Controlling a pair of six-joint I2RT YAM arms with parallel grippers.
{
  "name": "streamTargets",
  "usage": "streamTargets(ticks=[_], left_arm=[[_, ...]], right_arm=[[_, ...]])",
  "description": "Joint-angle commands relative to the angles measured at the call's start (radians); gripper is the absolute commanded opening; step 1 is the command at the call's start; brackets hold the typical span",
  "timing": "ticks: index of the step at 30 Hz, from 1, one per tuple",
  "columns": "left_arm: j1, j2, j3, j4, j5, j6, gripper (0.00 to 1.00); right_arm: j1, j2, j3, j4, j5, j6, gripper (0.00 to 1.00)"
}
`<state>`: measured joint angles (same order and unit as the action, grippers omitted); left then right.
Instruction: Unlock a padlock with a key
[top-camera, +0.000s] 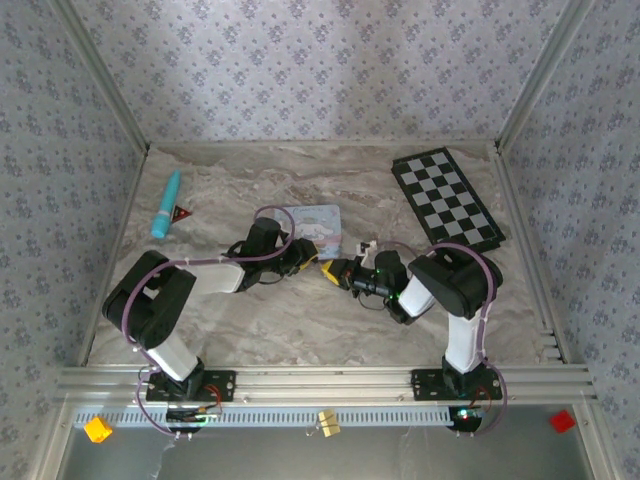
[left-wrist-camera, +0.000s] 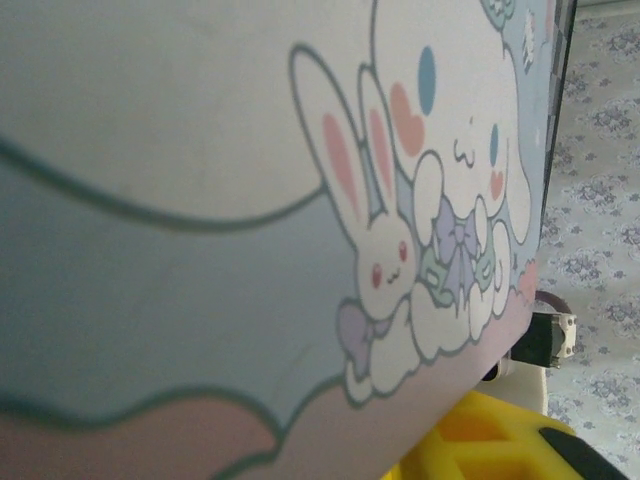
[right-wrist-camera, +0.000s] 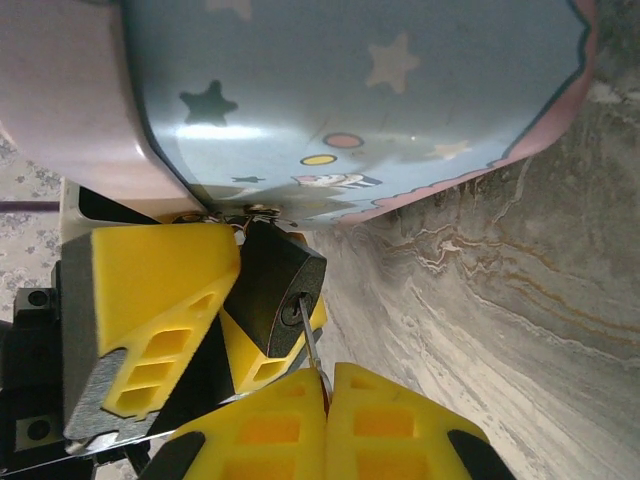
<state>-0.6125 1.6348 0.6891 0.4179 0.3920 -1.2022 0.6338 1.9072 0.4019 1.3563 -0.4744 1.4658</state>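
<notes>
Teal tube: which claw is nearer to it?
Left. The left claw sits to the right of the tube; the right claw is farther right.

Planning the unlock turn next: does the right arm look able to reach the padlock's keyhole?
Likely yes: the right claw, shut on the key, has its tip at the keyhole of the padlock. That face is bare; the left claw's fingers sit beside the body.

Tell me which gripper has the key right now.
The right gripper: its shut yellow fingers pinch the thin key entering the black padlock. The left gripper brackets the padlock body.
</notes>
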Motion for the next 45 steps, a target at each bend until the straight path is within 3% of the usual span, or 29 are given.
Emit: streamTargets(ticks=[1, 13, 25, 28, 32, 39, 45], left_arm=[[-0.034, -0.002, 0.012, 0.006, 0.047, 0.001, 0.36], [-0.038, 0.029, 0.013, -0.011, 0.022, 0.008, 0.38], [-0.043, 0.047, 0.013, -0.086, -0.026, 0.038, 0.52], [-0.059, 0.021, 0.027, -0.196, -0.108, 0.091, 0.54], [-0.144, -0.033, 0.039, -0.33, -0.319, 0.185, 0.54], [-0.221, -0.035, -0.087, -0.127, -0.473, 0.147, 0.53], [-0.23, 0.013, -0.049, -0.13, -0.575, 0.231, 0.51]], right_arm=[[0.026, 0.002, 0.023, 0.039, -0.001, -0.036, 0.0], [0.043, 0.022, -0.051, 0.038, 0.04, -0.039, 0.0], [0.054, 0.012, -0.105, 0.04, 0.081, -0.06, 0.0], [0.037, -0.001, -0.123, 0.038, 0.088, -0.064, 0.0], [-0.002, -0.03, -0.16, 0.038, 0.081, -0.085, 0.0], [-0.031, -0.039, -0.191, 0.038, 0.057, -0.108, 0.0], [-0.026, -0.049, -0.199, 0.038, 0.058, -0.117, 0.0]])
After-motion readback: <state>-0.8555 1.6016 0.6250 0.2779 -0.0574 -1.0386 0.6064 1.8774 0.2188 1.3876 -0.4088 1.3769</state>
